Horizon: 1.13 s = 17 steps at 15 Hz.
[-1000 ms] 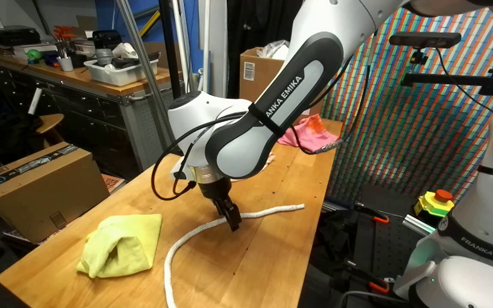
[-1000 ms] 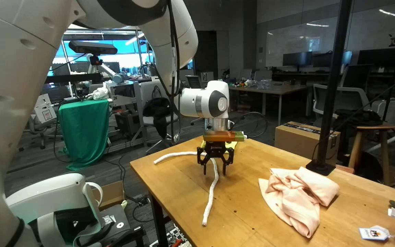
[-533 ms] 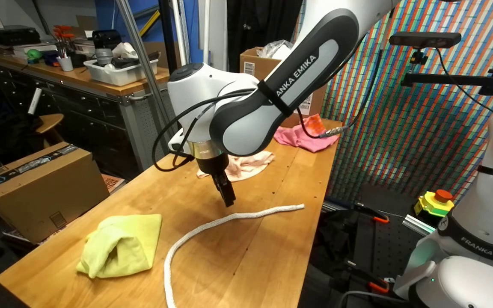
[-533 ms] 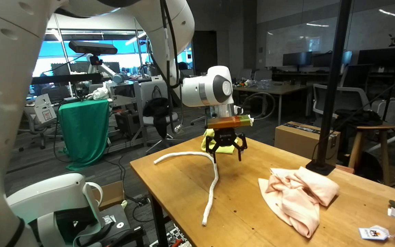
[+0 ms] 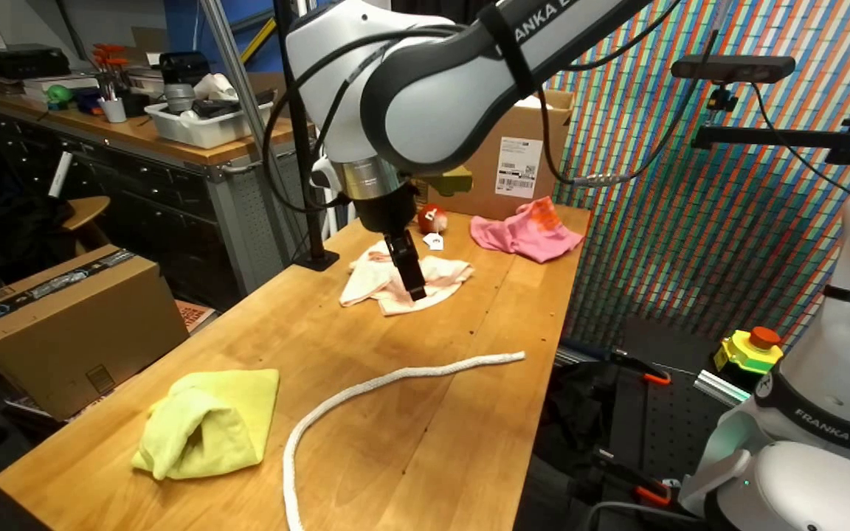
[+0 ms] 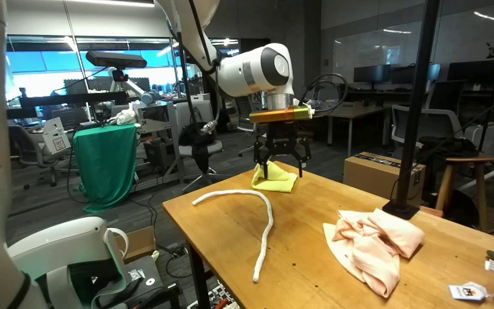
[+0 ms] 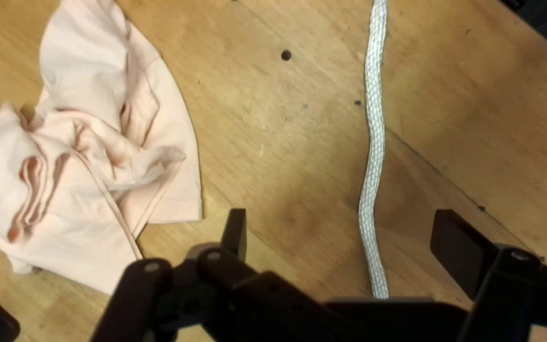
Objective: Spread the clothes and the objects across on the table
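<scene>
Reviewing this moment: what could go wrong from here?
The end effector hangs open, and in the wrist view the white cord shows between its fingers; lowering here might snag it.
The peach cloth is bunched up, so a grasp could lift several folds together instead of spreading it.
The black post stands close beside that cloth; a reach there might bump it.

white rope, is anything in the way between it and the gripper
Nothing visible: in the wrist view, the white rope shows uncovered below the open gripper, and the peach cloth lies apart to one side.
</scene>
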Tool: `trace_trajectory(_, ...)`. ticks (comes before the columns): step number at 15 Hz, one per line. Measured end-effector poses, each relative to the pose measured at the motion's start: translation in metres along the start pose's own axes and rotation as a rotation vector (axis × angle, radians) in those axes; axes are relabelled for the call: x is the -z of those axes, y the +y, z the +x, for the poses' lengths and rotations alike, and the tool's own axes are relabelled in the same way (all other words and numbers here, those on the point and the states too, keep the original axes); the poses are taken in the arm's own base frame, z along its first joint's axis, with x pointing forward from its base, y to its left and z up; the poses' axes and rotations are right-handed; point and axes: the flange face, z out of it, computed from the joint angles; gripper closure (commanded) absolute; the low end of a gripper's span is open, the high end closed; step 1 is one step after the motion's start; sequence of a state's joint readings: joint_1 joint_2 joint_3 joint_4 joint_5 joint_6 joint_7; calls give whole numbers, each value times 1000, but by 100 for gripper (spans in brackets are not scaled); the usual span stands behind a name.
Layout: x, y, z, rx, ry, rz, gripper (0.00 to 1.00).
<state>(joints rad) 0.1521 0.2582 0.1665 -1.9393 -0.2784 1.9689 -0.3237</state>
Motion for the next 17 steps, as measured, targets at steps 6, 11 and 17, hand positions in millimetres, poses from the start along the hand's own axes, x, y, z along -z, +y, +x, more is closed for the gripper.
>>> trace_trajectory(6,51,14,-67,-109,-14,44,0)
trace_trajectory(11,73,17,-122,-170,98,-1,0)
trace_trajectory(17,68,1,-187,-242,223,-31,0)
